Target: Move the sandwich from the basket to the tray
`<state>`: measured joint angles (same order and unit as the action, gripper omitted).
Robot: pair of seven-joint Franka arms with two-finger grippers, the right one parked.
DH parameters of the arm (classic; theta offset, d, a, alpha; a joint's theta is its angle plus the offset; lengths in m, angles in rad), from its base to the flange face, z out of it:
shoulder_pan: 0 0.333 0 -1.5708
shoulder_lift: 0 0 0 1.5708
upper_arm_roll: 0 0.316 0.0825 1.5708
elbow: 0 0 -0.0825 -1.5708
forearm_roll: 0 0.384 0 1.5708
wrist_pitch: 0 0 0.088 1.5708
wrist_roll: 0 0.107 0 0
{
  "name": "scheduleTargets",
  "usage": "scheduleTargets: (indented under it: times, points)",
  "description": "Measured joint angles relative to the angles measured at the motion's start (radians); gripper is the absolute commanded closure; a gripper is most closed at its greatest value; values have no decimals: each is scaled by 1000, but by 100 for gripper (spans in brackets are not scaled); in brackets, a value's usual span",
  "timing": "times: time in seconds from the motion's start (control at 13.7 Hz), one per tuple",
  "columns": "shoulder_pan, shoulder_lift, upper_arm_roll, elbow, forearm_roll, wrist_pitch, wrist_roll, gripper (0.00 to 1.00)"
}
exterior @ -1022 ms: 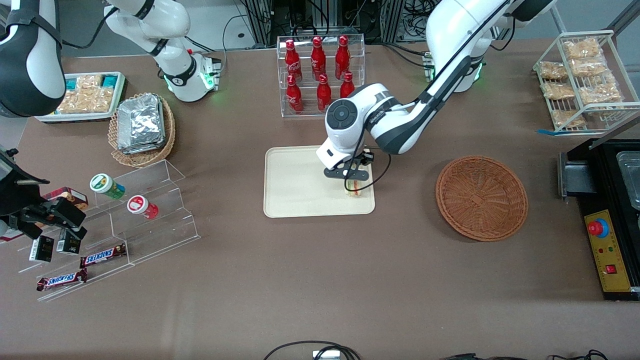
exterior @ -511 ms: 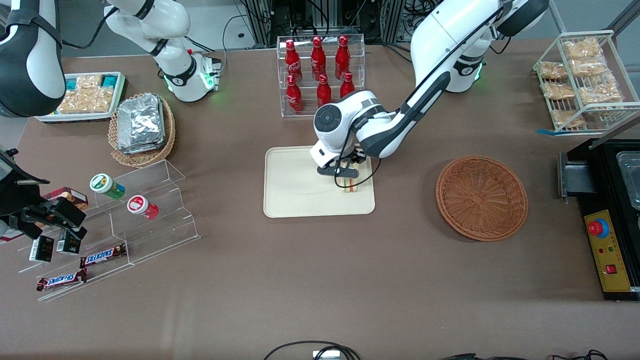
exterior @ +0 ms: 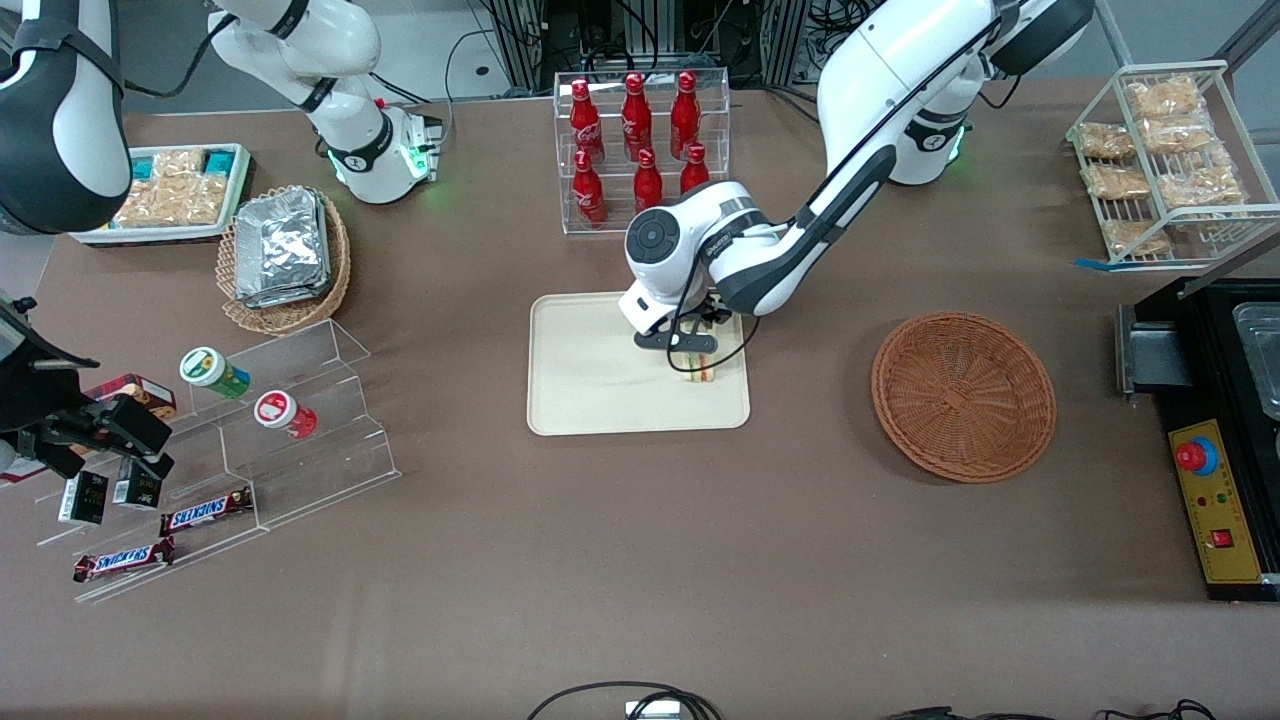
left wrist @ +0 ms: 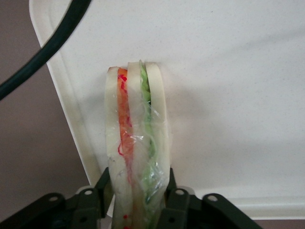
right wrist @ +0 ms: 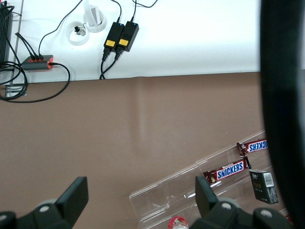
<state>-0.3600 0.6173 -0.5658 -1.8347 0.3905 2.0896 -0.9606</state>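
Note:
My left gripper [exterior: 697, 364] hangs low over the cream tray [exterior: 590, 400], near the tray's edge toward the basket. It is shut on the wrapped sandwich [exterior: 703, 373]. In the left wrist view the sandwich [left wrist: 136, 143] stands on edge between the two black fingers [left wrist: 174, 202], white bread with an orange and a green layer, its tip against the tray surface [left wrist: 228, 95]. The reddish-brown wicker basket [exterior: 963, 395] sits empty toward the working arm's end of the table.
A clear rack of red bottles [exterior: 640, 150] stands just farther from the front camera than the tray. A tan wicker basket with foil packets [exterior: 285, 255], a white snack tray [exterior: 165, 195] and an acrylic stepped stand [exterior: 250, 440] lie toward the parked arm's end. A wire rack of bagged snacks [exterior: 1165, 160] and a black box [exterior: 1215, 440] flank the basket.
The gripper carried the sandwich a little farther over the tray, away from the basket, and lowered it toward the tray surface. In the last half second it barely moved.

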Motion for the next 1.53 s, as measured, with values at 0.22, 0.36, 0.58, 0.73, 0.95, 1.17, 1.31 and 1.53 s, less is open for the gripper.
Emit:
scheduleTargets:
  times: [0.22, 0.36, 0.58, 0.73, 0.95, 1.17, 1.31, 1.53]
  points:
    - [5, 0, 4, 12, 0, -1, -13, 0]
    - [12, -3, 14, 54, 0, -38, -54, 0]
    - [80, -19, 27, 160, 0, -121, -80, 0]
    - [149, -40, 28, 228, 0, -155, -80, 0]
    - [244, -87, 31, 285, 0, -225, -78, 0]
    - [354, -141, 31, 291, 0, -269, -52, 0]
    - [413, -168, 31, 292, 0, -295, 20, 0]
    - [479, -206, 30, 294, -40, -321, 125, 0]
